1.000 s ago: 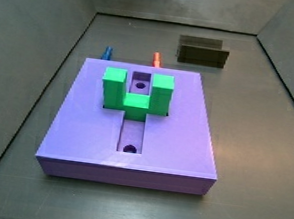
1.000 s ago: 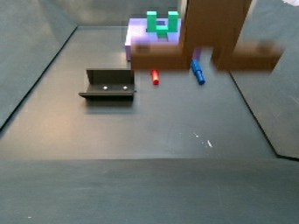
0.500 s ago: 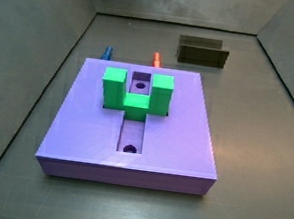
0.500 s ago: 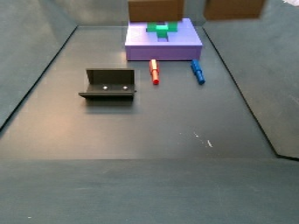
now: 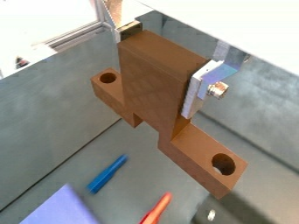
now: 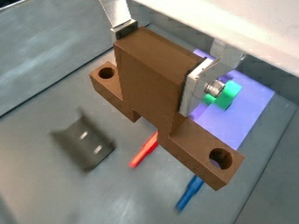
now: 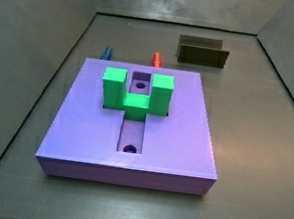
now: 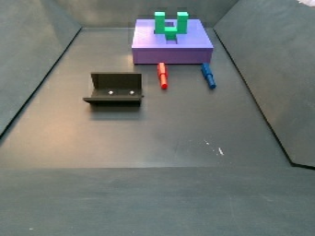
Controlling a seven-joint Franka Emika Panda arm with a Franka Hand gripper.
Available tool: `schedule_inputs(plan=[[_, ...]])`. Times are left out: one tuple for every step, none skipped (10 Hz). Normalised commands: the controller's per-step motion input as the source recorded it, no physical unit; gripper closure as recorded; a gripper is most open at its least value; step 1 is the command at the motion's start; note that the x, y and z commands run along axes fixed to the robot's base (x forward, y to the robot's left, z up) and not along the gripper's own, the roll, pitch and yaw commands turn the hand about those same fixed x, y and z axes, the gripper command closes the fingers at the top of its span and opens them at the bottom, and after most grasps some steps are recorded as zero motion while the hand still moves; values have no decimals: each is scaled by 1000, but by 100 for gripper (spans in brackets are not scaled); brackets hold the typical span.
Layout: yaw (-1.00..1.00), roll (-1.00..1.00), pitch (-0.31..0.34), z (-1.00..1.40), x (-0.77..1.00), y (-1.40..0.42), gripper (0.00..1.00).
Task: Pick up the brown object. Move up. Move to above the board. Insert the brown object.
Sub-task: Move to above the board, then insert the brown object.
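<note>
The brown object (image 5: 158,92) is a tall block on a flat base with a hole at each end; it also shows in a wrist view (image 6: 152,96). My gripper (image 5: 163,61) is shut on its upright block, one silver finger (image 6: 201,86) on each side, and holds it high above the floor. The purple board (image 7: 173,145) carries a green U-shaped piece (image 7: 137,90) and a slot with holes. The board also shows in a side view (image 8: 172,53) and a wrist view (image 6: 251,118), below and beside the held object. The gripper is out of both side views.
The fixture (image 8: 113,89) stands on the floor apart from the board and shows too in a side view (image 7: 204,53) and a wrist view (image 6: 79,144). A red pen (image 8: 163,76) and a blue pen (image 8: 208,75) lie beside the board's edge. Grey walls surround the floor.
The brown object, seen at the top of a side view earlier, has risen out of that view. The board, pens and fixture have not moved.
</note>
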Motion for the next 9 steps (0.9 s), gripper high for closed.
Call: schedule_inputs(plan=[[10, -10, 36, 150, 80, -1400, 100], [7, 7, 56, 154, 85, -1400, 100], [5, 7, 89, 158, 109, -1400, 100], [7, 8, 118, 160, 144, -1400, 100], [0, 4, 138, 165, 170, -1400, 100], [8, 12, 163, 114, 131, -798, 100], [6, 15, 158, 79, 109, -448, 100], [10, 17, 113, 44, 71, -230, 100], [-389, 21, -67, -246, -100, -89, 100]])
